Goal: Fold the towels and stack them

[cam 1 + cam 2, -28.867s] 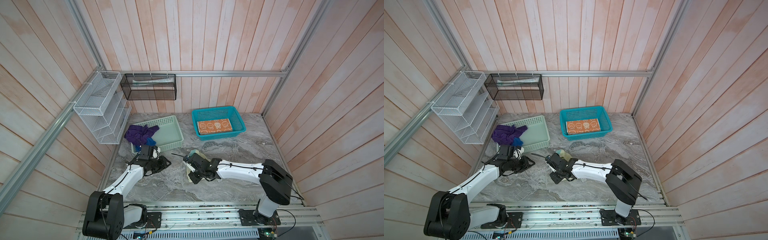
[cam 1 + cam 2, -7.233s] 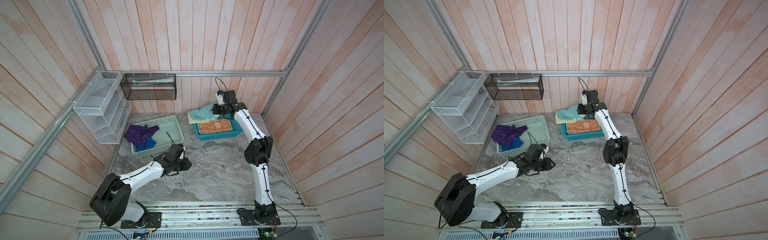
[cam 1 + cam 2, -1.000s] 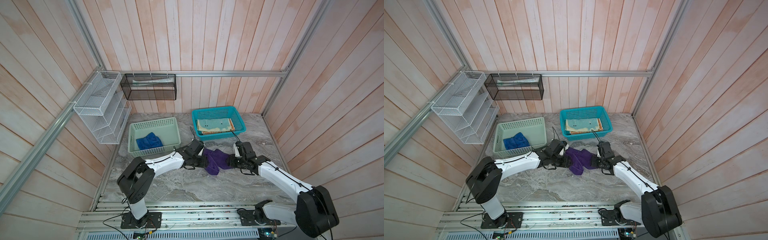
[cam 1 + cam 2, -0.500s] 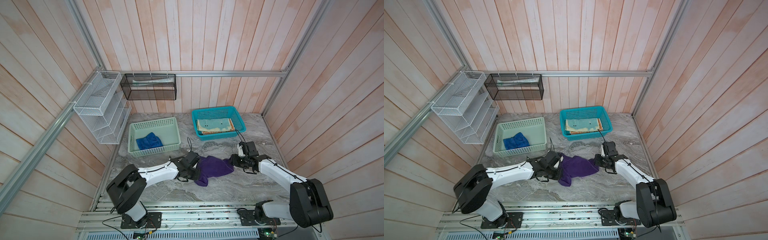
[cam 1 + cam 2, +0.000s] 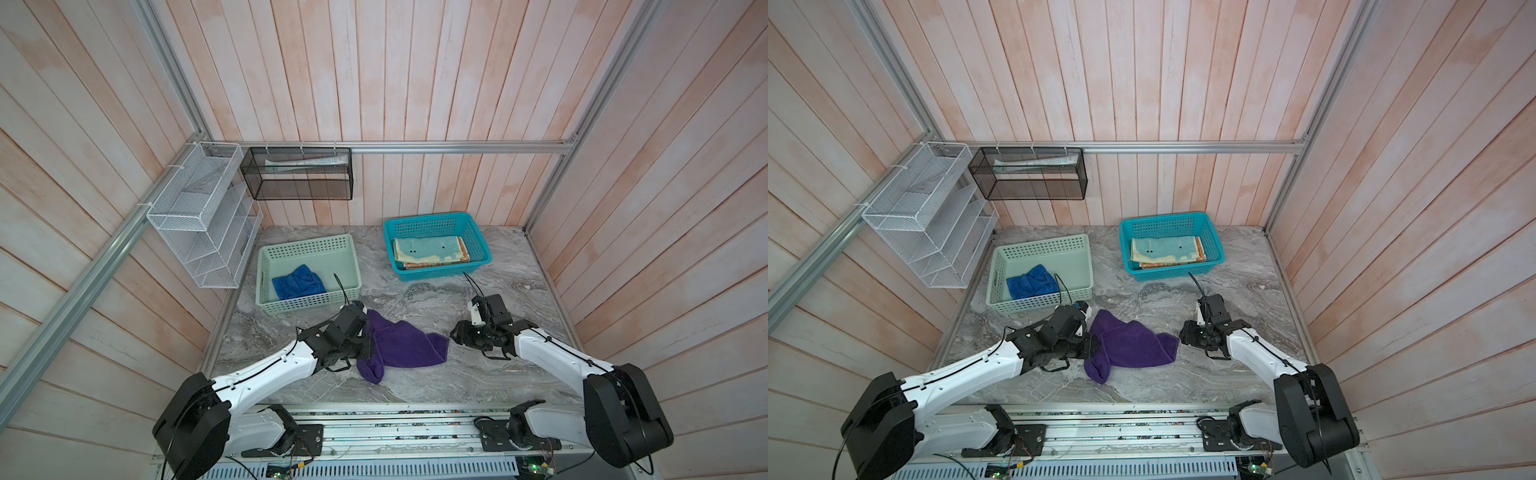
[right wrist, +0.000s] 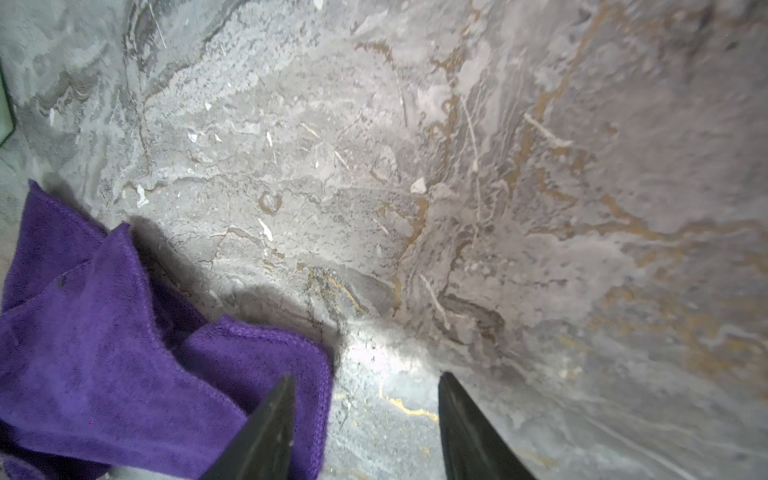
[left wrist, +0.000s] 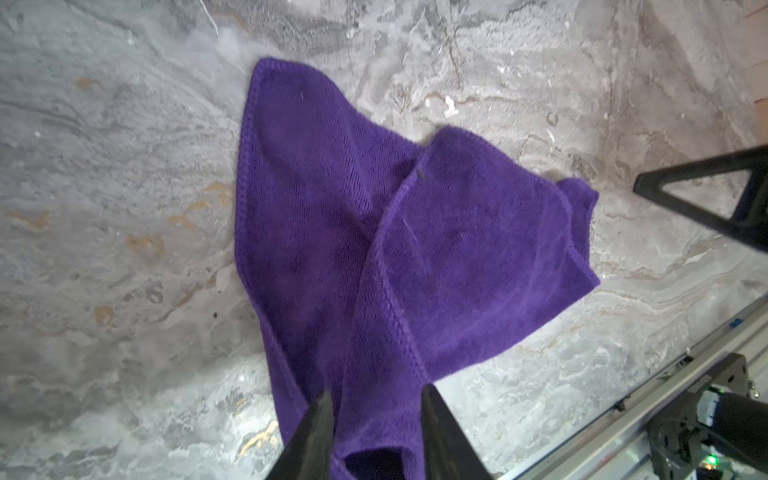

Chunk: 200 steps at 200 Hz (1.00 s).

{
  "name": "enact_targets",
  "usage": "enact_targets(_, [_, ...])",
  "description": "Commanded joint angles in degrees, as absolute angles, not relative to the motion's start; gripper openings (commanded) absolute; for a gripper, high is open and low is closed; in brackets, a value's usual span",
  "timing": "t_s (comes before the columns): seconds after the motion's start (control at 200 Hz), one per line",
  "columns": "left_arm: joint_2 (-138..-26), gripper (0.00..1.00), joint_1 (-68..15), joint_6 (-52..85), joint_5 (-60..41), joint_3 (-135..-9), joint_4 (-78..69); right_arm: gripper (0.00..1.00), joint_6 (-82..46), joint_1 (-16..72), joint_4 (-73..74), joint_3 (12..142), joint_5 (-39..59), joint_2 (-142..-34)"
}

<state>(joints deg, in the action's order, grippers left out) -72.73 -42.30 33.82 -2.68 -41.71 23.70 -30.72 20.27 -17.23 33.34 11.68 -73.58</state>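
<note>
Left gripper (image 7: 376,397): parted, astride edge of rumpled purple terry towel (image 5: 403,345) on marble table (image 5: 415,386).
Right gripper (image 6: 365,382): parted, empty, beside opposite corner.
Risk: overlapped layers pinched together, skewing fold.
Beyond: royal blue towel (image 5: 298,281) unfolded in mint-green plastic basket (image 5: 305,243).

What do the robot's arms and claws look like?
The left arm and right arm are smooth white tubes with chunky black joints. A thin black cable loops off each wrist. The left claw and right claw each have two pointy black fingers.
</note>
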Motion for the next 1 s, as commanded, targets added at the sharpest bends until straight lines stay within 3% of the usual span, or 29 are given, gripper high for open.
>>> enact_targets(0.0, [-78.01, 0.39, -40.98, 31.49, -1.85, -45.53, 20.12, 0.56, -33.77, 24.67, -15.54, 34.55, 12.03, -75.06])
enact_targets(0.245, [-90.47, 0.41, -39.24, 29.86, -5.9, -54.37, 20.1, 0.56, -35.0, 34.92, -13.61, 37.87, 6.83, -78.25])
enact_targets(0.385, [-93.25, 0.21, -40.55, 31.44, -10.44, -53.89, 18.29, 0.52, -34.3, 36.17, -11.19, 38.19, 11.45, -82.26])
enact_targets(0.495, [-92.12, 0.1, -43.86, 34.48, -10.2, -49.64, 15.73, 0.36, -34.69, 37.56, -10.47, 36.26, 12.73, -82.51])
enact_targets(0.555, [-91.65, 0.08, -45.83, 35.77, -10.55, -46.79, 13.9, 0.32, -35.19, 37.7, -11.25, 35.52, 12.0, -81.14])
enact_targets(0.755, [-90.1, 0.07, -49.62, 38.2, -10.06, -43.01, 12.76, 0.5, -34.5, 38.76, -14.51, 40.78, 0.25, -74.65])
enact_targets(0.87, [-88.67, 0.07, -49.82, 38.06, -8.8, -42.14, 11.91, 0.53, -33.57, 38.85, -10.47, 44.13, 1.74, -77.3])
enact_targets(0.995, [-88.81, 0.07, -49.81, 37.45, -8.27, -42.55, 12.19, 0.54, -30.87, 38.89, -11.05, 51.89, 7.74, -87.92])
